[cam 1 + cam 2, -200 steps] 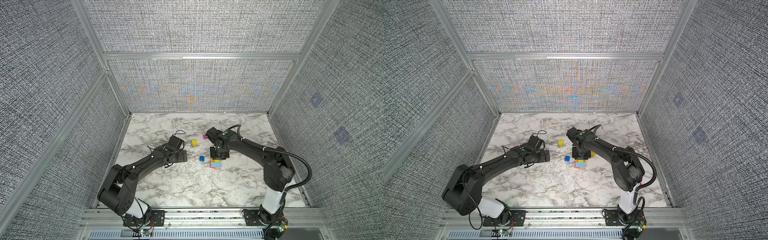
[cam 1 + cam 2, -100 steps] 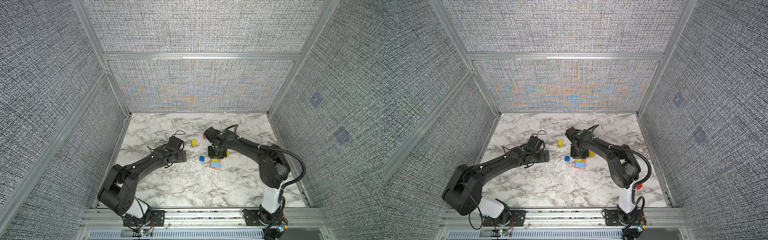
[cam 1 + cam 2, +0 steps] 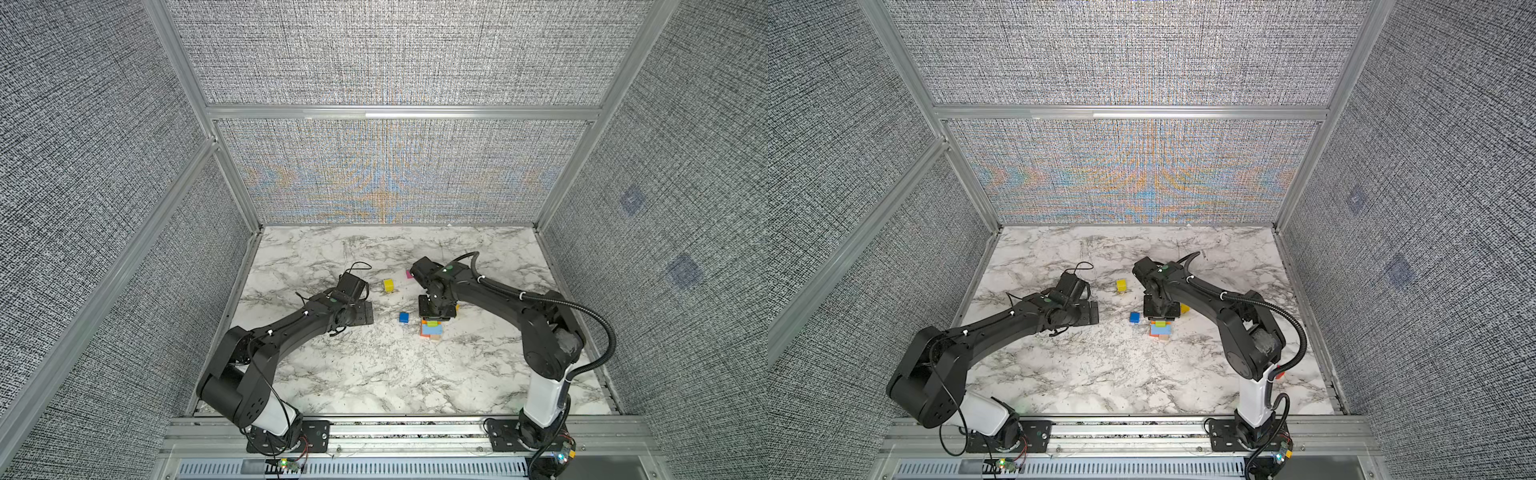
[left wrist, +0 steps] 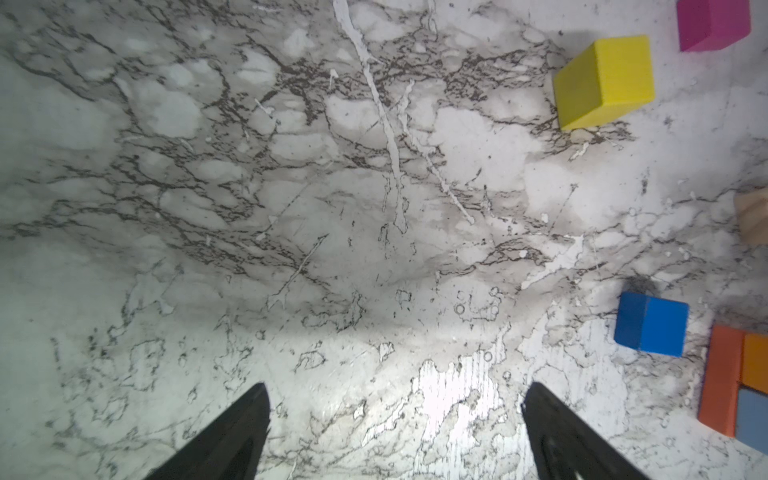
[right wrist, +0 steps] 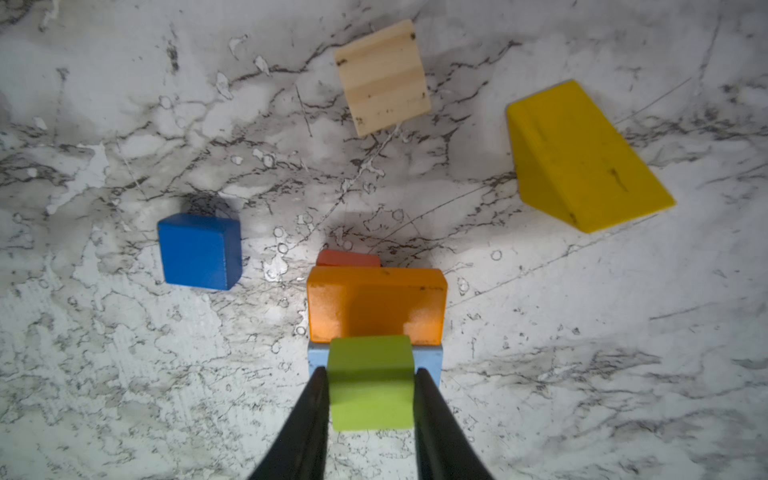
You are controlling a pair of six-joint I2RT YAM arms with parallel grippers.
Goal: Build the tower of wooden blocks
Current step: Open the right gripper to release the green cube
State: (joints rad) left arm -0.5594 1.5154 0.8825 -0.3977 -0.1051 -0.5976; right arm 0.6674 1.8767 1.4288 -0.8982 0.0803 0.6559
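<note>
Wooden and small, the green cube (image 5: 372,382) is pinched between the right jaws, which press on its two side faces. It hangs over the tower (image 3: 431,330), right above the light blue brick (image 5: 432,361), whose ends show either side of the jaw tips. Whether the cube already touches that brick I cannot tell. Just beyond the tips lies the orange brick (image 5: 376,303), and past it a red-orange base (image 5: 349,258) pokes out, so the pieces look offset, not flush.

That offset is the main hazard, I judge. If the cube is let go too near the brick's edge, it could tip off. A hard push down could slide the loose layers across the smooth worktop (image 5: 582,332). The jaw tips also hang over the light blue brick, so spreading them low could catch its top and drag the tower apart.

The left jaws stand wide open with nothing between them, over bare worktop. A blue cube (image 4: 650,324) and a yellow cube (image 4: 604,81) lie off to one side beyond their tips, so a careless sweep there could scatter blocks the tower needs.
</note>
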